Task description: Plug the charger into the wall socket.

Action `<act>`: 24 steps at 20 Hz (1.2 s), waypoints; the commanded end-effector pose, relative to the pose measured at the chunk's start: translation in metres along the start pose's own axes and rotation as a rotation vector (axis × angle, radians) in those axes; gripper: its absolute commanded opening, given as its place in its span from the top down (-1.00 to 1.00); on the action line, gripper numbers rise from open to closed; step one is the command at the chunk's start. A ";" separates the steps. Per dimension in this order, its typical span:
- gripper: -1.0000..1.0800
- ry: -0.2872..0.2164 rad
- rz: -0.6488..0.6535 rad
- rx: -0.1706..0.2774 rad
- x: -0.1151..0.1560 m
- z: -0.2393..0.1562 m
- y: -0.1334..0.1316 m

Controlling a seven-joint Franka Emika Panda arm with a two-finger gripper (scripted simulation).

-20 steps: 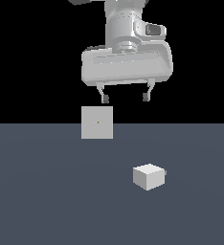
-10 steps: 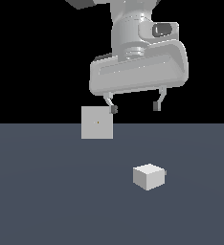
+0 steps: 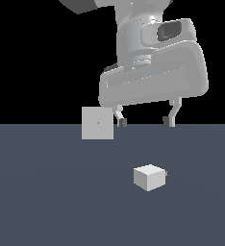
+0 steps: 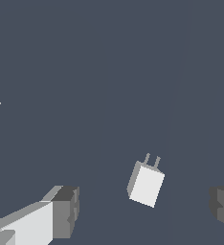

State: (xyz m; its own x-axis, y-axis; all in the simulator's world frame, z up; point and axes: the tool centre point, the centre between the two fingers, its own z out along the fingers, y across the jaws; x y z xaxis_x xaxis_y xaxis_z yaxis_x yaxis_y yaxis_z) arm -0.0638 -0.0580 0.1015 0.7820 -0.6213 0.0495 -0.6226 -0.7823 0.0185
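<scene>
The charger (image 3: pixel 150 177) lies alone on the dark surface (image 3: pixel 47 202), below the claw (image 3: pixel 144 121) and apart from it. The claw hangs spread and holds nothing. The wall socket (image 3: pixel 97 123) stands upright just beside one fingertip, toward the exterior view's left.

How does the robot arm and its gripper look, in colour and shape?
The arm is pale grey-white with rounded, smooth housings. The gripper has a broad, rounded pale grey body and two thin fingers ending in small dark grey pads. No cables or markings are visible.
</scene>
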 end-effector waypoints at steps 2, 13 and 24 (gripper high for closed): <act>-0.92 0.010 0.097 -0.001 -0.006 0.010 0.007; -0.92 0.032 0.307 -0.005 -0.022 0.033 0.020; -0.92 0.036 0.353 -0.007 -0.027 0.038 0.022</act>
State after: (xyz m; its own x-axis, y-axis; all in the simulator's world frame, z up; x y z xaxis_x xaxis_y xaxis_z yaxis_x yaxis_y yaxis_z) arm -0.0976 -0.0605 0.0623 0.5170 -0.8513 0.0895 -0.8547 -0.5191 0.0007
